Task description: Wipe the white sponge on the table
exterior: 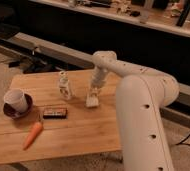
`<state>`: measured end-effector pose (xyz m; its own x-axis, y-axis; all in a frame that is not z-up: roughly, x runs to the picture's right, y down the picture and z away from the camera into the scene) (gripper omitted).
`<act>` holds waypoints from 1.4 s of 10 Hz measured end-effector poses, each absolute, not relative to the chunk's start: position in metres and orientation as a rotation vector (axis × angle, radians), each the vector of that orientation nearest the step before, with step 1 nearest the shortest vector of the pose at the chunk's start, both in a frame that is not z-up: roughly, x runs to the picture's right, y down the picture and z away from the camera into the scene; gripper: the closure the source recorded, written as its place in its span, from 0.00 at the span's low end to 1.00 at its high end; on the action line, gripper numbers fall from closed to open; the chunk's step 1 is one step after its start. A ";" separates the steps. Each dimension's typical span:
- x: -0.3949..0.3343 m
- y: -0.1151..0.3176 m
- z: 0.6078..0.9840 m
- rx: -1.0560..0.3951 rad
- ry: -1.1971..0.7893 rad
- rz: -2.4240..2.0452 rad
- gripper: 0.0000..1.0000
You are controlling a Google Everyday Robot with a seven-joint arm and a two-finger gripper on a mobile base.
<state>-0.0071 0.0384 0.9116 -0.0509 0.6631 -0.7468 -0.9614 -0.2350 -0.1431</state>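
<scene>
The white sponge (92, 101) is a small off-white block held in my gripper, right of the middle of the table's light-brown plank top. My gripper (93, 93) points down from the white arm and grips the sponge, moving it over the wood. The sponge's upper part is hidden by the gripper.
A small whitish patterned bottle (64, 85) stands left of the sponge. A black bar (54, 113) lies in front of the bottle. An orange carrot (33, 134) lies near the front left. A white cup on a dark saucer (16, 101) stands at the left edge. My arm's large white body (143, 120) covers the table's right end.
</scene>
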 end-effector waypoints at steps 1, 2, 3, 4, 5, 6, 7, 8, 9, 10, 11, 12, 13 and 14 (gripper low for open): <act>-0.023 0.042 0.911 -0.893 0.443 1.609 1.00; -0.031 0.046 0.909 -0.916 0.428 1.598 1.00; -0.040 0.052 0.906 -0.943 0.408 1.586 1.00; -0.046 0.059 0.902 -0.967 0.401 1.574 1.00; -0.052 0.073 0.890 -1.009 0.398 1.551 1.00; -0.053 0.079 0.885 -1.022 0.398 1.541 1.00; -0.050 0.091 0.874 -1.041 0.405 1.522 1.00; -0.047 0.096 0.868 -1.046 0.412 1.516 1.00; -0.040 0.101 0.865 -1.047 0.422 1.517 1.00; -0.034 0.101 0.863 -1.041 0.425 1.521 1.00; -0.030 0.094 0.862 -1.027 0.420 1.526 1.00; -0.028 0.087 0.861 -1.017 0.410 1.521 0.95; -0.029 0.081 0.859 -1.013 0.400 1.512 0.88; -0.035 0.076 0.857 -1.011 0.388 1.497 0.80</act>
